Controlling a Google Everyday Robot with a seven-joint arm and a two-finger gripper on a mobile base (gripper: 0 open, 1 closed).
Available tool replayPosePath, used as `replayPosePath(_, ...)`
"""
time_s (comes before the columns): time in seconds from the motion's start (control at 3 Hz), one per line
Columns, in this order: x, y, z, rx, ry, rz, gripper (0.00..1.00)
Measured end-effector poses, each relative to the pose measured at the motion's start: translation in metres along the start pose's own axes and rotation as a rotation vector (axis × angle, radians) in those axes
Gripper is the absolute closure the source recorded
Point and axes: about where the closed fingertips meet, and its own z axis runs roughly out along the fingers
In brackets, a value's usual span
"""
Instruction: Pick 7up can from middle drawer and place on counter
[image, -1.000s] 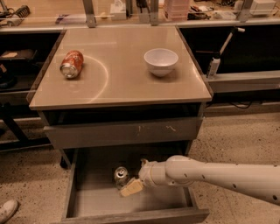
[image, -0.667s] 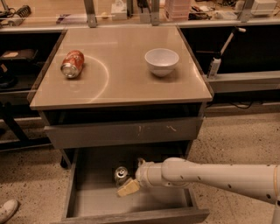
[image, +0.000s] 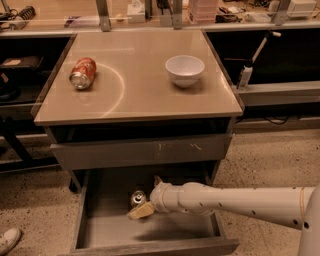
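The 7up can (image: 138, 198) stands upright in the open middle drawer (image: 112, 227), near its back; its silver top shows. My gripper (image: 149, 195) reaches into the drawer from the right, right beside the can. It is open: one pale finger (image: 141, 211) lies just in front of the can and the other (image: 157, 179) points behind it. The counter (image: 140, 90) is the glossy beige top of the cabinet, with a pale arc mark.
An orange-red can (image: 82, 73) lies on its side at the counter's left. A white bowl (image: 184, 70) stands at its right. A closed grey drawer with a scratched front (image: 142, 151) sits above the open one. A shoe (image: 7, 240) is on the floor at left.
My arm has reached a little further left, bringing the gripper closer around the 7up can. The can has not moved.
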Motion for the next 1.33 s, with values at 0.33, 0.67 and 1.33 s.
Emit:
replayPosePath(0.33,0.005,0.001,0.015,0.000,-0.017,0.022,0.00)
replayPosePath(0.67,0.010,0.004,0.026,-0.007,-0.028,0.047,0.00)
replayPosePath(1.33,0.013,0.007,0.033,-0.014,-0.041,0.070,0.19)
